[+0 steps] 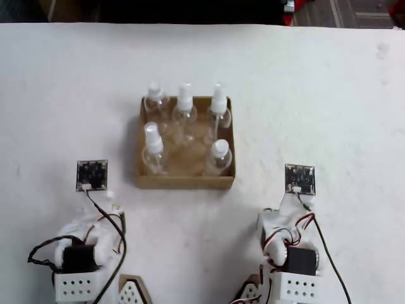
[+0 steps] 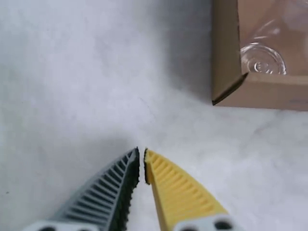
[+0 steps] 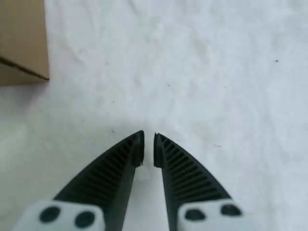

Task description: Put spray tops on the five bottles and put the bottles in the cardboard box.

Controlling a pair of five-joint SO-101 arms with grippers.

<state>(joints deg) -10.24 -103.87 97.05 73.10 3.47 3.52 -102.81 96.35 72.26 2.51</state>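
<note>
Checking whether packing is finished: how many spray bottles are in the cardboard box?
5, all inside the cardboard box: far-left bottle, far-middle bottle, far-right bottle, near-left bottle, near-right bottle. None looks hidden.

Brown cardboard box (image 1: 183,181), clear bottles (image 1: 184,121), white table (image 1: 316,95).
The five bottles in the plain brown box carry white spray tops (image 1: 185,98). The left gripper (image 2: 142,156) is ribbed, grey on one side and yellow on the other; the right gripper (image 3: 148,144) is ribbed black.
</note>
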